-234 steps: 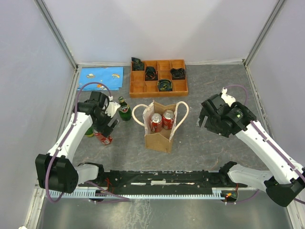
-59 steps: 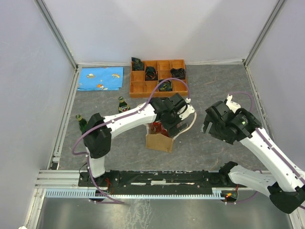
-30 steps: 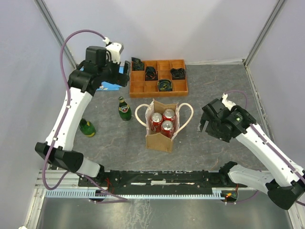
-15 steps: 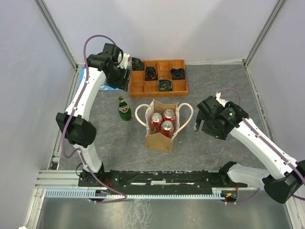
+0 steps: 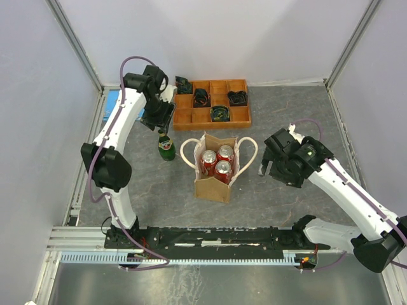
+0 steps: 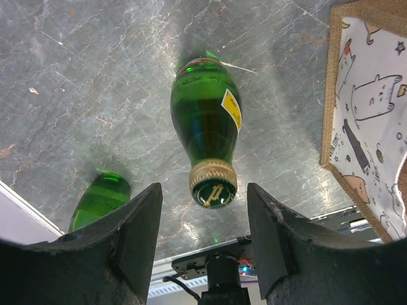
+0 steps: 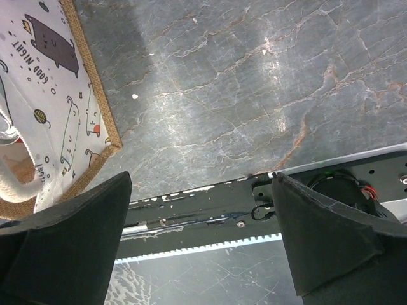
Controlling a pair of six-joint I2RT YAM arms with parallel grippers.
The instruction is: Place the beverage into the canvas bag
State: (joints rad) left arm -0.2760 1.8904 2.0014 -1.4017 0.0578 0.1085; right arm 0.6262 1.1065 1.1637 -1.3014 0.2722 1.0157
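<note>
Directly below left gripper [image 6: 203, 190] stands green bottle [image 6: 205, 121]

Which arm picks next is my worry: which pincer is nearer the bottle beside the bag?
Left. The left pincer hangs open just above the bottle; the right pincer is across the bag from it.

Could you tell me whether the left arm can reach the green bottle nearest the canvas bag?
Probably yes: the left gripper hangs open directly above the green bottle, with nothing between them.
</note>
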